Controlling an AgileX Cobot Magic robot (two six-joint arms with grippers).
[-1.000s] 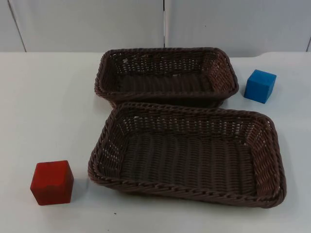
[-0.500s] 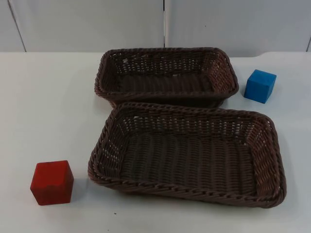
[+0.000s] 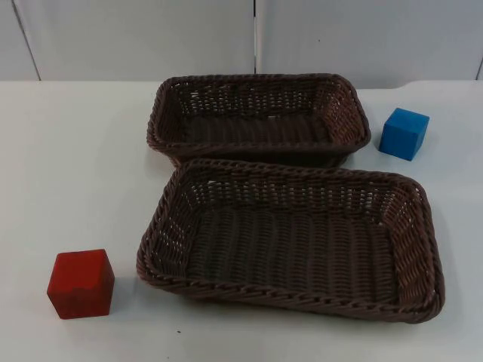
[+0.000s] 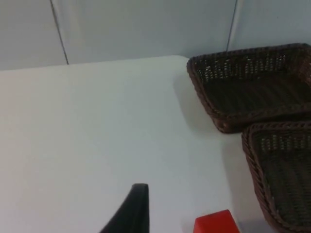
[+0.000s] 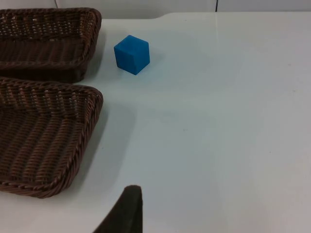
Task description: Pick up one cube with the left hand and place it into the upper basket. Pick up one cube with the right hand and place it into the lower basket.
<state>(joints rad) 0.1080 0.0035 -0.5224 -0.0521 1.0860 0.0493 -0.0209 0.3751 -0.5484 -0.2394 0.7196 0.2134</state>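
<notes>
In the top view, 2 brown woven baskets sit on the white table [image 3: 75, 166]: the upper basket [image 3: 258, 84] lies toward the grey partition wall [image 3: 136, 38], and the larger lower basket [image 3: 290, 298] lies nearer the camera, its far rim touching or just overlapping the upper basket's near side. Both baskets hold nothing. A red cube [image 3: 81, 283] rests on the table just beside the lower basket's left near corner, apart from it. A blue cube [image 3: 404, 133] rests on the table just to the right of the upper basket, near its right end and not touching it. In the left wrist view, the left pincer is above the table with 1 black fingertip [image 4: 130, 211] visible; whether this pincer is wide or narrow cannot be told. The red cube [image 4: 216, 223] shows partly, close to that fingertip, with the lower basket [image 4: 252, 155] and upper basket [image 4: 204, 92] beyond it. In the right wrist view, the right pincer is over bare table with 1 black fingertip [image 5: 124, 211] visible, and its opening likewise cannot be told. The blue cube [image 5: 131, 54] sits well away from that fingertip, just beside the upper basket [image 5: 92, 29], and the lower basket [image 5: 90, 126] lies closer.
</notes>
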